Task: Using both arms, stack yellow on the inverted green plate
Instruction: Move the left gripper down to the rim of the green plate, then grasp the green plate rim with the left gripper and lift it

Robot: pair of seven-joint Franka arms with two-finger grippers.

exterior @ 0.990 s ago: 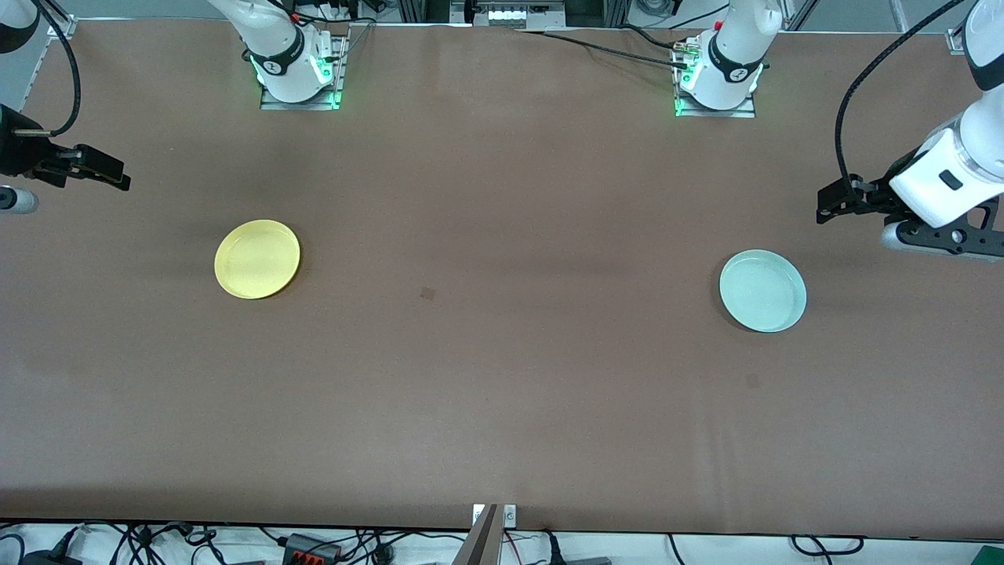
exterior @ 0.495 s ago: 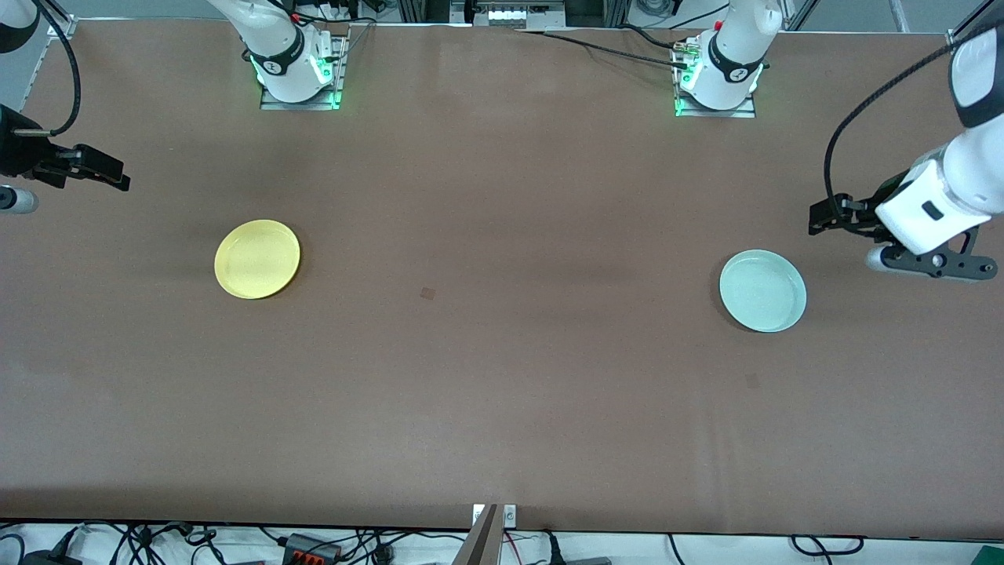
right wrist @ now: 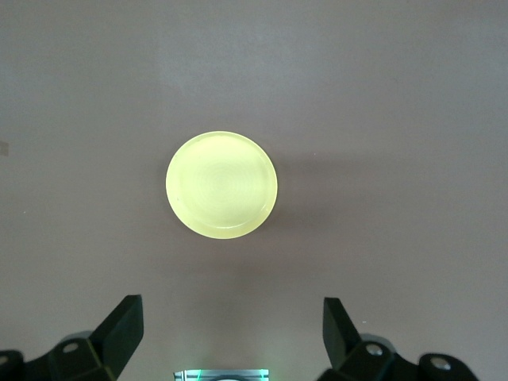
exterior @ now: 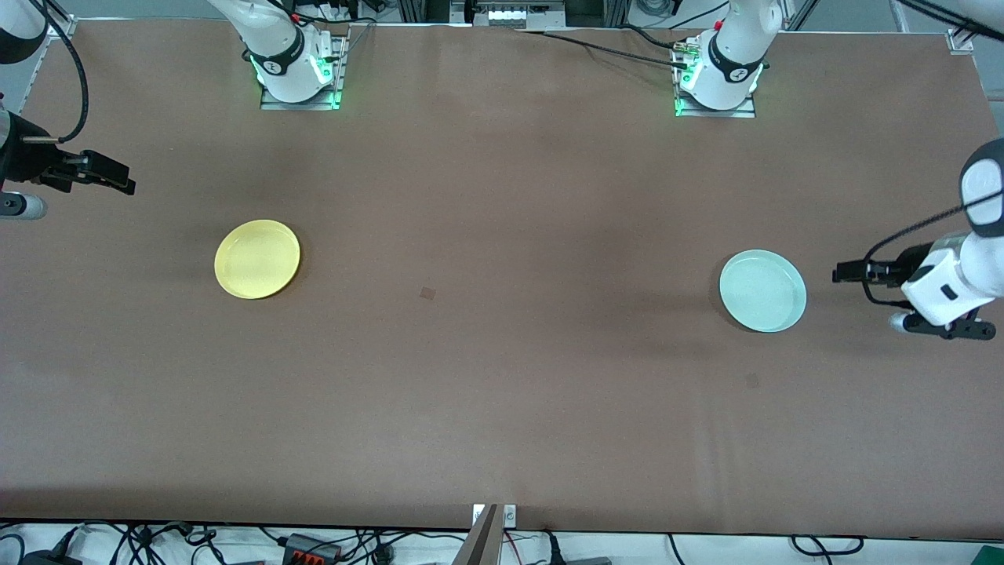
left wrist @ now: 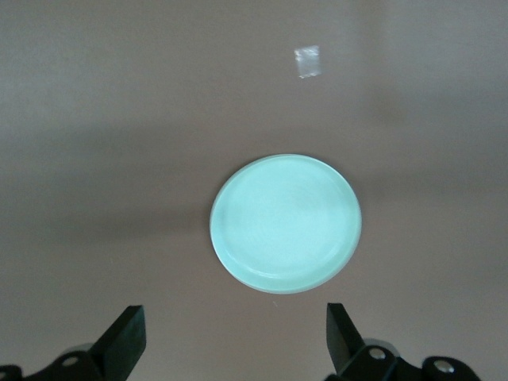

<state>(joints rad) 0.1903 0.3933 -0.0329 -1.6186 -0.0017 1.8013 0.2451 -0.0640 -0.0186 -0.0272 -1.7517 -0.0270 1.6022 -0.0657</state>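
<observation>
The yellow plate lies flat on the brown table toward the right arm's end. It also shows in the right wrist view. The pale green plate lies flat toward the left arm's end and shows in the left wrist view. It lies face up. My left gripper is open and empty over bare table beside the green plate, at the left arm's end, with its jaws apart from the plate. My right gripper is open and empty over the table's edge at the right arm's end, away from the yellow plate.
The two arm bases with green lights stand along the table's edge farthest from the front camera. A small dark mark lies on the table between the plates. Cables hang off the table's near edge.
My left arm has swung toward the front camera and its gripper now points nearly straight down beside the green plate. My right gripper has barely moved. Both plates are where they were.
</observation>
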